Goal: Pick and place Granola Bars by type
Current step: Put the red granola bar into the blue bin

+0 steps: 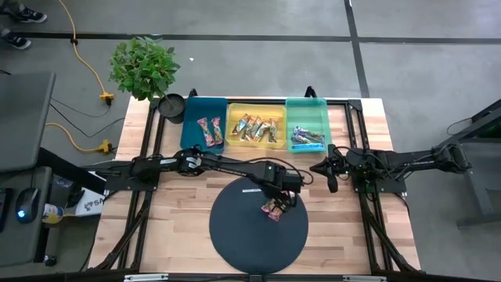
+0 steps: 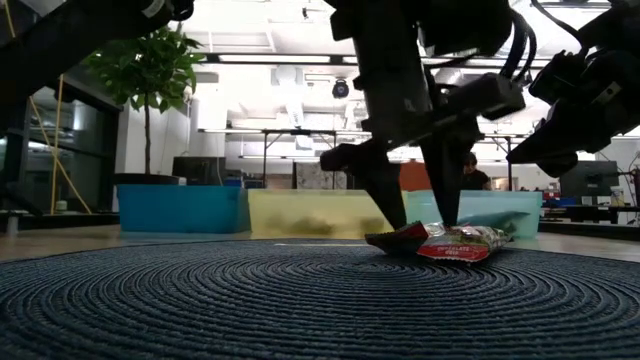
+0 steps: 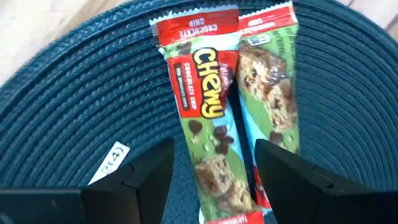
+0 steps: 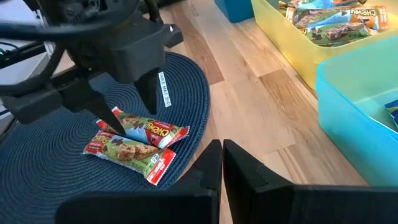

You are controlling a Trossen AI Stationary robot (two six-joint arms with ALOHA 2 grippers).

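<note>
Here, a pale wooden table (image 1: 196, 235) is covered near its front by a large dark round woven mat (image 1: 235, 235). Two red-and-green granola bars (image 1: 274, 207) are laid side by side, touching, near the mat's middle (both wrappers are marked "Chewy"). The left gripper (image 1: 283, 197) is lowered over them with its fingers (image 3: 143, 180) spread, one on either side of the nearer bar (image 3: 208, 124), which is not yet pinched.

The right gripper (image 1: 332, 182) is held above bare wood at the mat's 2 o'clock, well apart from the bars, its fingers (image 4: 214, 165) pressed nearly together and nothing held.

Along the table's 12 o'clock edge three trays are set in a row: a dark teal tray (image 1: 196, 106) with pink-red bars (image 1: 210, 131), a yellow tray (image 1: 235, 110) with orange-tan bars (image 1: 257, 129), and a light aqua tray (image 1: 305, 106) with blue bars (image 1: 307, 139). A potted plant (image 1: 145, 70) is placed at the 11 o'clock corner.

Beyond the table, a bright room with ceiling lights and desks is seen, and a seated person (image 2: 470, 172) is partly visible.
</note>
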